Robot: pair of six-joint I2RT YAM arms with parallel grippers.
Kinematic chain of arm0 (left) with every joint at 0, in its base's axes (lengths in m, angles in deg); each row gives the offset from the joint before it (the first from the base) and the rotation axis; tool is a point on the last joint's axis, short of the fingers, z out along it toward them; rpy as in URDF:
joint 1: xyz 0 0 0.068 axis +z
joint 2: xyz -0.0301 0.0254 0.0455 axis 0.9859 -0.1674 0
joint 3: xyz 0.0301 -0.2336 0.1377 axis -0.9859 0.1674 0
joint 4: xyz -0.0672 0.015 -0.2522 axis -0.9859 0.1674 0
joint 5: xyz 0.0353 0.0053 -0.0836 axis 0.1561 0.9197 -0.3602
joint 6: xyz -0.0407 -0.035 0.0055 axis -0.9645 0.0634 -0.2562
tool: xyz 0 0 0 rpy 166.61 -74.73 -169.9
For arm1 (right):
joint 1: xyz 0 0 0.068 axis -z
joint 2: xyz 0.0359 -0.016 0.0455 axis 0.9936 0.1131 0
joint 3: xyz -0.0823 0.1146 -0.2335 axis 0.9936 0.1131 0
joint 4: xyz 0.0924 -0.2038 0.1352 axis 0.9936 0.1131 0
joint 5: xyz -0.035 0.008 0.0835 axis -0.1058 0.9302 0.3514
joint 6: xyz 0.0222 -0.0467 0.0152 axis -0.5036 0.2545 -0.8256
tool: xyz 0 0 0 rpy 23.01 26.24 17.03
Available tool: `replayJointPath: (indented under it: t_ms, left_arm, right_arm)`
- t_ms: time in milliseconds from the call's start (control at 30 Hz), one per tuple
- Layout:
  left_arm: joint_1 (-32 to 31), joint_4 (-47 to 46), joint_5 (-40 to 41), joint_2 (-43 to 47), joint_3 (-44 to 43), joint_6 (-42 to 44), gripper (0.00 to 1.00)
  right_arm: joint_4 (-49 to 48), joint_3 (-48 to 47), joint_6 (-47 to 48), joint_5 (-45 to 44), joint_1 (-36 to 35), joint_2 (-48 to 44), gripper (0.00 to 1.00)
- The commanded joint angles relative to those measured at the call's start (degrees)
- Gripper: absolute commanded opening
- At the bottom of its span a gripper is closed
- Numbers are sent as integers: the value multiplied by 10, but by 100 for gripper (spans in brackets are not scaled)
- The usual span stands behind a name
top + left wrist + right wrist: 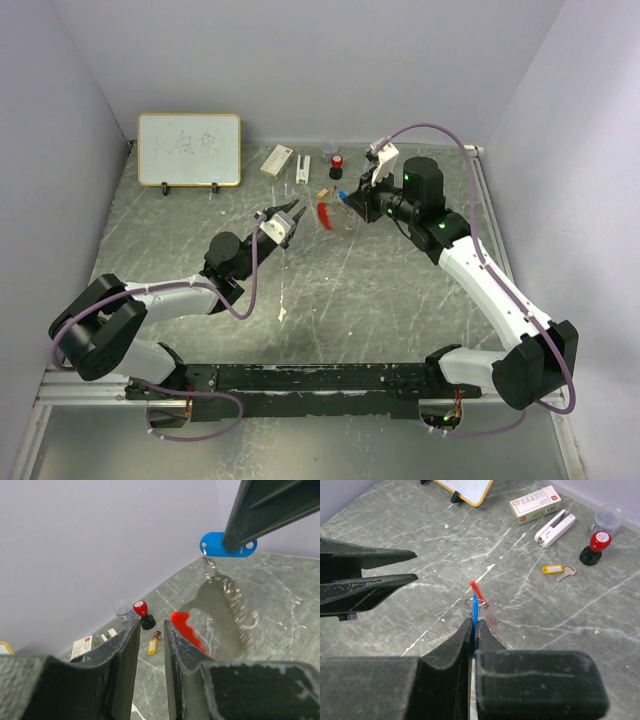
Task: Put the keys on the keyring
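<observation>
the right claw (474, 622) is pinched shut on the flat plastic head of the blue-tagged key (227, 544). it holds the key edge-up and clear of the table, with its small ring and a red tag dangling below. the left claw (297, 211) stands a little open, with a narrow gap between its fingers (127, 650), and holds nothing.

the coming move turns on where the red-tagged keyring (323, 215) is, and it hangs in the air from the blue key's ring, between the two claws. in the top view it is at about 3 o'clock from the left claw, just beside the fingertips. from the right claw it is at about 8 o'clock, near and lower than the lifted key. its long axis runs roughly from 11 to 5 o'clock, across the line that joins the claws. the left claw is free and, as far as i can judge, slightly the nearer, so it looks like the one to steady the tag. the bead chain is too fine to trace in any view, so i cannot tell which end of the tag carries it, or whether the loop is open.

the yellow-tagged key (555, 570) rests on the table at about 12 o'clock from the red tag and touches neither claw. it is not yet on the keyring.
</observation>
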Motion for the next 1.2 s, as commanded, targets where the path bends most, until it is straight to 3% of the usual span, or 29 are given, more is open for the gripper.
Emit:
replayJointPath:
  t_ms: [0,367,733,1167]
  left_arm:
    - [4,-9,-40,-14,-19,7,36]
    - [7,-1,-43,-15,-33,33,34]
    - [12,1,-71,-22,-39,30,29]
    - [63,-61,-229,-58,-45,-43,34]
  right_arm:
    - [-17,-3,18,-10,2,-24,0]
    - [-25,14,78,-16,2,-40,0]
    - [168,-105,105,-59,2,20,0]
    - [246,-127,170,-7,1,21,0]
